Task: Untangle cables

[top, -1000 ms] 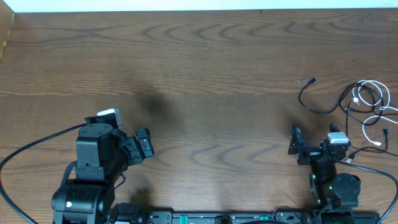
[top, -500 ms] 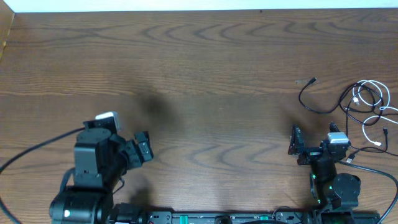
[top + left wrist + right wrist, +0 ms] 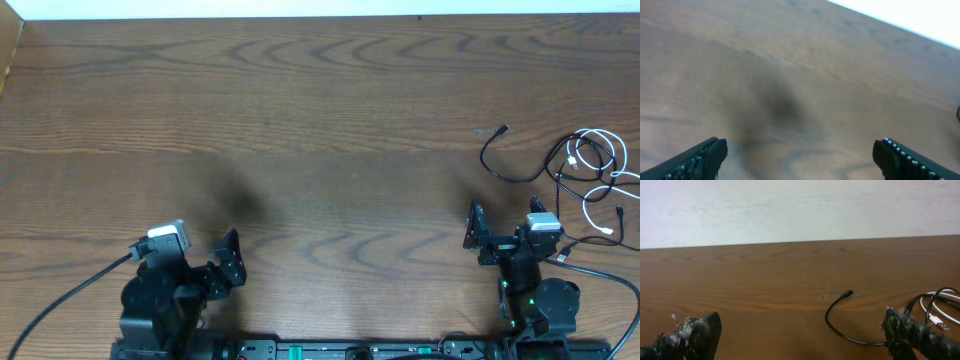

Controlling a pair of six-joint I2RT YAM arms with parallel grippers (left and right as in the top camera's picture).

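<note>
**A:** Start at the left. How does the left gripper stand?

**B:** The left gripper [image 3: 800, 150] is spread as wide as it goes. There is nothing between its fingers [image 3: 700, 157], only bare table [image 3: 320, 120] below and ahead of it.

**A:** Are the cables anywhere near it?

**B:** No. They lie well apart from it, far off to its right.

**A:** And the right gripper?

**B:** The right gripper [image 3: 801, 322] gapes fully too and holds nothing.

**A:** Where are the cables from there?

**B:** The cables [image 3: 585, 165] lie flat on the table, ahead of it and off to its right. A black cable [image 3: 832, 325] curves in an open loop just ahead, nearer the right finger than the left. Its plug [image 3: 847, 293] is at the end farther from the gripper. Farther right, a white cable [image 3: 605, 150] loops across more black cord in a loose tangle.

**A:** Which cord runs on top?

**B:** I cannot tell; the strands are too thin where they cross.

**A:** Does either finger touch them?

**B:** From overhead, the fingers look clear of the cords.
</note>
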